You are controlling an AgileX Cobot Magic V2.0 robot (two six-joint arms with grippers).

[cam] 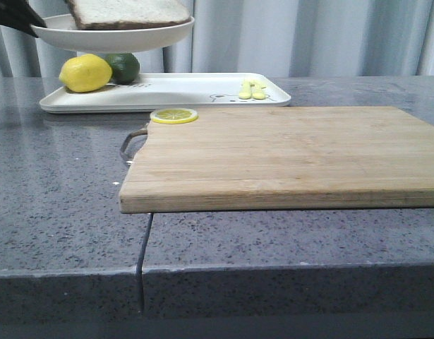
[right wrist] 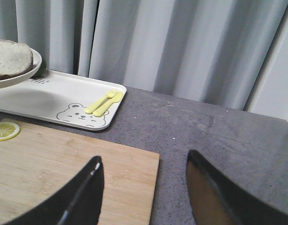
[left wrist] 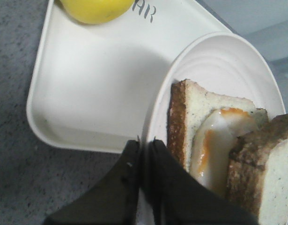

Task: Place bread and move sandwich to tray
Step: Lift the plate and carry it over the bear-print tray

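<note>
Sandwich [left wrist: 218, 140] on lifted plate [left wrist: 214, 61]

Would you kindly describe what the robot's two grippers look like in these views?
Both are plain and dark. The left gripper has matte black fingers that taper from broad bases to narrow tips. The right gripper has two black wedge-shaped fingers. No cables or markings are visible.

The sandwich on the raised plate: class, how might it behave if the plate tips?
The sandwich would probably slide; the plate looks smooth. Its glossy egg may let the slices shift apart. The left gripper pinches only the rim.
</note>
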